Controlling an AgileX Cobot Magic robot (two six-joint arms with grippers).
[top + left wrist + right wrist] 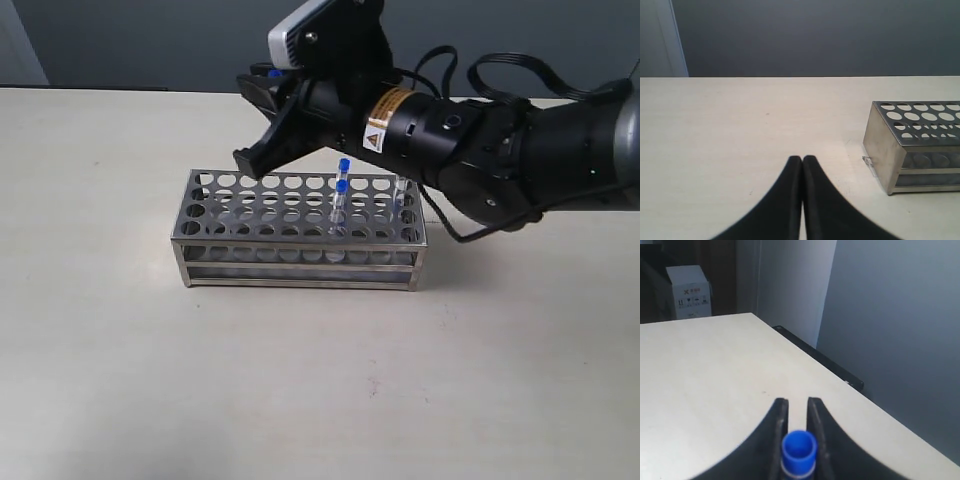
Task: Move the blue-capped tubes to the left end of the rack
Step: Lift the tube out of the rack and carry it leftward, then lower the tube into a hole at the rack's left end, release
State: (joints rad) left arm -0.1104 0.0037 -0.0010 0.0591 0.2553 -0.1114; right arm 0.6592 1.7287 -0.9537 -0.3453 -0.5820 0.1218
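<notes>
the gripper (802, 165) has its two black fingers pressed together, tips over the bare pale table (730, 130). the steel rack (885, 150) stands on the table, well apart from the tips, showing its end wall and holed top plate. a grey wall (815, 35) rises behind the table.

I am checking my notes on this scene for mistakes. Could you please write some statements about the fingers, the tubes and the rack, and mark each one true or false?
1. The right fingers hold a blue-capped tube. True.
2. The left fingers are spread wide apart. False: they are pressed together with nothing between them.
3. The rack lies tipped on its side. False: it stands upright on the table, with the hole plate on top.
4. Two blue caps show above the right half of the rack. True.
5. A tube stands at the left end of the rack. False: the holes there look empty.
</notes>
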